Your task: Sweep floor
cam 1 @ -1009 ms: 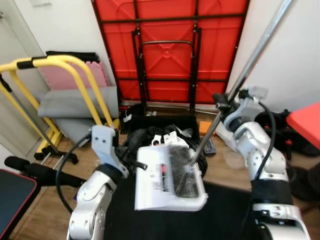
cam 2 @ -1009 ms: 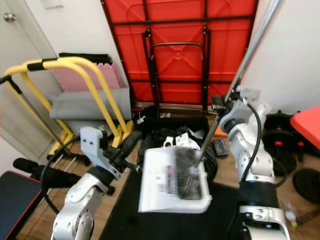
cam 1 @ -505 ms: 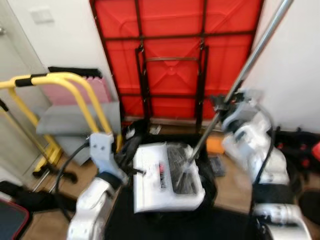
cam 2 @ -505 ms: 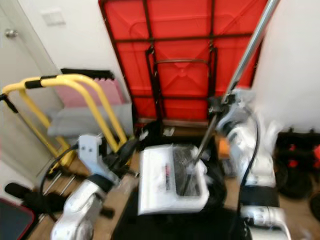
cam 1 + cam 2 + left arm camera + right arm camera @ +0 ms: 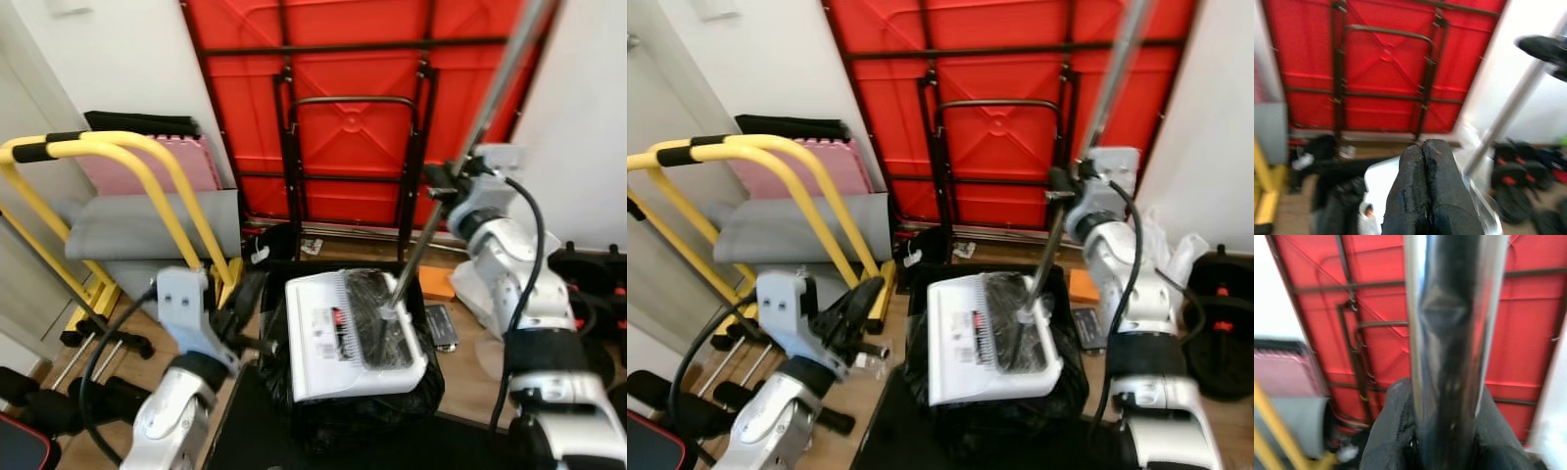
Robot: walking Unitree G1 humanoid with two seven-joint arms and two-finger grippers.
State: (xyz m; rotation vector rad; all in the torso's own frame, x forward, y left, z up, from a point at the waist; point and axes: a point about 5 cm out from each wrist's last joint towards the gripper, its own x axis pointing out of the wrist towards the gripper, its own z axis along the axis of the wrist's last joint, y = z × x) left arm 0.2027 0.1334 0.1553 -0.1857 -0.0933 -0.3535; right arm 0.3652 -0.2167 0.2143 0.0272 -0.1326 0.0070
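- Left gripper (image 5: pixel 1424 196) fingers pressed flat together, nothing between them; positioned just left of the white dustpan (image 5: pixel 353 335).
- Right gripper (image 5: pixel 443 188) fingers closed around the chrome broom pole (image 5: pixel 460 157); in the right wrist view, pole (image 5: pixel 1452 333) seated between both black fingers (image 5: pixel 1388 431).
- Wood floor (image 5: pixel 470 338), visible in strips at either side; white walls (image 5: pixel 118 59) behind and to the right.
- Red folded table (image 5: pixel 362 98), leaned upright against the back wall, black frame and legs facing the room; largest item in view.
- Yellow tubular frame (image 5: pixel 147 171) at the left, black grip at its end, standing in front of a grey pad (image 5: pixel 147 225) and a pink foam mat (image 5: pixel 147 166).
- Black mat (image 5: pixel 255 436) on the floor at the near edge, below the bag.
- Black trash bag (image 5: pixel 343 416), directly ahead, between the two arms; dustpan held in the air above it, comb teeth toward the left.
- Broom pole slanting from upper right down to the dustpan's right side; dark bristle head (image 5: pixel 377 313) lying inside the pan.
- Black weight plates (image 5: pixel 1220 313) on the floor at the far right, near the wall.
- Orange flat item (image 5: pixel 438 284) and a dark remote-like item (image 5: pixel 443 325) on the floor, just right of the bag.
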